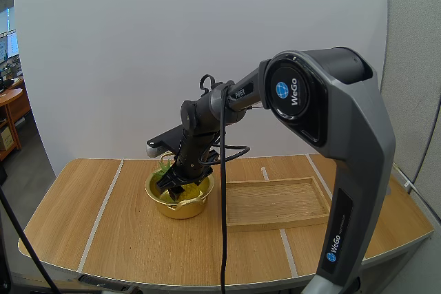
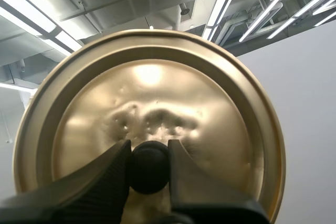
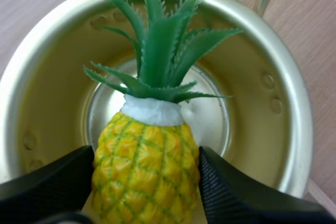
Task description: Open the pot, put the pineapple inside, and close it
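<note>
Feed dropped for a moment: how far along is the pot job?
Done: lid is off, its knob pinched by the left gripper. In hand: right gripper holds the pineapple at the open pot mouth. Left: release the pineapple, withdraw, set the lid back on.

A white screen [image 1: 138, 53] is seen behind the right gripper [image 1: 176, 187], a wooden table [image 1: 124, 232] beneath it, a grey partition [image 1: 413, 53] to its right.

Robotics test bench set up in an open-plan office or lab. A grey robot arm [image 1: 331, 122] stands at a wooden table [image 1: 69, 218] marked with pale tape lines [image 1: 102, 204], before a white screen [image 1: 138, 46]. A grey partition [image 1: 413, 60] and a desk with monitors [image 1: 12, 101] flank it.
</note>
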`<state>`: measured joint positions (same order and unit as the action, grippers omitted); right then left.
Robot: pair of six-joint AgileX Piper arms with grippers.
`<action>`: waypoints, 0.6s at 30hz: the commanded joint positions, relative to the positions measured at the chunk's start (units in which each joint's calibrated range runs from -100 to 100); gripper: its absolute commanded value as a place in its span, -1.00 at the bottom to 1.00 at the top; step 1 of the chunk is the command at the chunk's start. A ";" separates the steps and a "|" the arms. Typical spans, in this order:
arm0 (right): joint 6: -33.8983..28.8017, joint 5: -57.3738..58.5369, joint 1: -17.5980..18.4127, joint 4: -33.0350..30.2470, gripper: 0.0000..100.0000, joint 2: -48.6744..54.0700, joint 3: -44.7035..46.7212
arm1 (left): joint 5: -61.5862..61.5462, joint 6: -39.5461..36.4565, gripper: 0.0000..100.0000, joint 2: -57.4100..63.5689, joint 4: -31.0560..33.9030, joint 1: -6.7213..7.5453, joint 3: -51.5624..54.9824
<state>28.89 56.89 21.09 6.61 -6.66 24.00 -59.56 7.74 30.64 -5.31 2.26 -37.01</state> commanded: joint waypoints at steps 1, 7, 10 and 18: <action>0.28 -0.73 0.05 -0.94 -1.00 -0.77 -0.41 | 1.90 -0.56 -1.00 0.44 0.25 0.01 -0.52; 0.14 -0.56 0.05 -1.33 -1.00 -1.38 -0.41 | 1.90 -0.56 -1.00 0.44 0.25 0.01 -0.52; 0.14 -0.22 0.05 -1.42 -1.00 -1.38 -0.41 | 1.90 -0.56 -1.00 0.44 0.25 0.01 -0.52; -1.81 -0.39 0.05 -3.79 1.00 -1.38 -0.41 | 1.90 -0.56 -1.00 0.44 0.25 0.01 -0.52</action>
<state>28.19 56.68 21.09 4.28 -8.41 24.00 -59.56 7.74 30.64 -5.31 2.26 -37.01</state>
